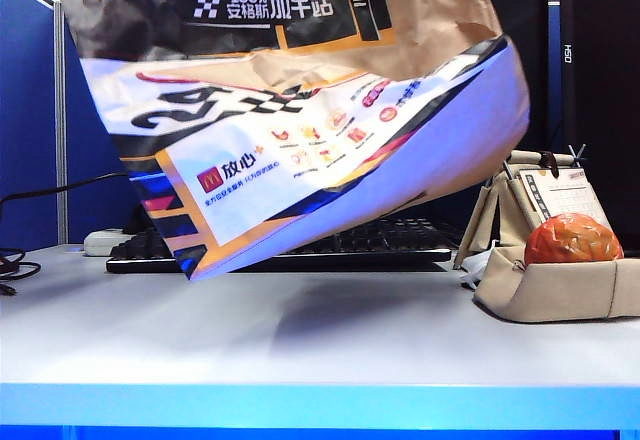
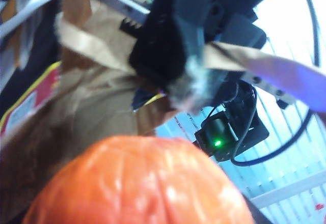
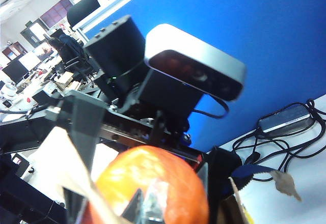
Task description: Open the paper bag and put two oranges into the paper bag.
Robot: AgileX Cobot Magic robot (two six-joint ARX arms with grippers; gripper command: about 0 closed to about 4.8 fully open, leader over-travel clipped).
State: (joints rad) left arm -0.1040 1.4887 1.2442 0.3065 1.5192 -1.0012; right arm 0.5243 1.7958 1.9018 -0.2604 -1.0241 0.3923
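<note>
The paper bag (image 1: 300,110) hangs tilted in the air above the table, printed face to the front. Both grippers are hidden in the exterior view. In the left wrist view my right gripper (image 2: 188,71) is shut on the bag's brown paper rim (image 2: 102,51). One orange (image 2: 137,183) fills the space at my left gripper's jaws. The right wrist view shows that orange (image 3: 158,183) held between the left gripper's black fingers (image 3: 84,127), just beyond the bag's edge. The other orange (image 1: 572,240) lies in the beige fabric tray (image 1: 560,295) at the right.
A black keyboard (image 1: 390,240) lies behind the bag. A desk calendar (image 1: 565,195) stands behind the tray. A white power strip (image 1: 105,242) and cables sit at the back left. A power adapter with cables (image 3: 285,119) lies on the table by the blue partition.
</note>
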